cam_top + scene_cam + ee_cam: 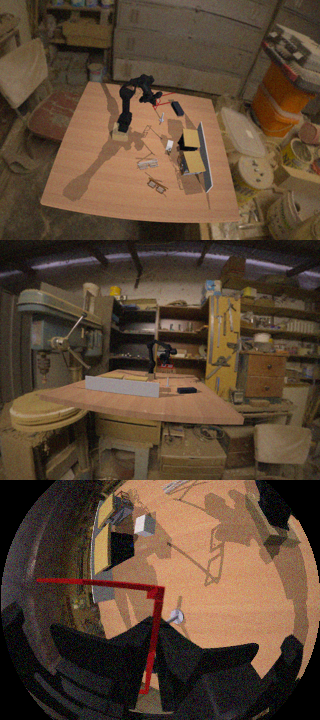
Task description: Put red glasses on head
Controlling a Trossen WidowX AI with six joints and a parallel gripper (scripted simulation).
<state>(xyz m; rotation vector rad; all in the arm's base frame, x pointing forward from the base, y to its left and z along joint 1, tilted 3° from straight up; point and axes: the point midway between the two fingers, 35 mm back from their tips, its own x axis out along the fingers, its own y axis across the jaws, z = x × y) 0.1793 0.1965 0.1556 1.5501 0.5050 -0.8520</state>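
My gripper is shut on the red glasses, high above the back of the table. In the wrist view the front frame runs between the fingers and one temple reaches left; in the top view both temples point right, toward the black case side. Two display heads with flat tan tops stand at the right. The black head bears a small blue spot in the wrist view, perhaps the tag. The greyish head has dark glasses at its face.
A panel stands behind the heads. A white block is before them. A small pale stand and black case are near. Silver glasses and brown glasses lie on the table.
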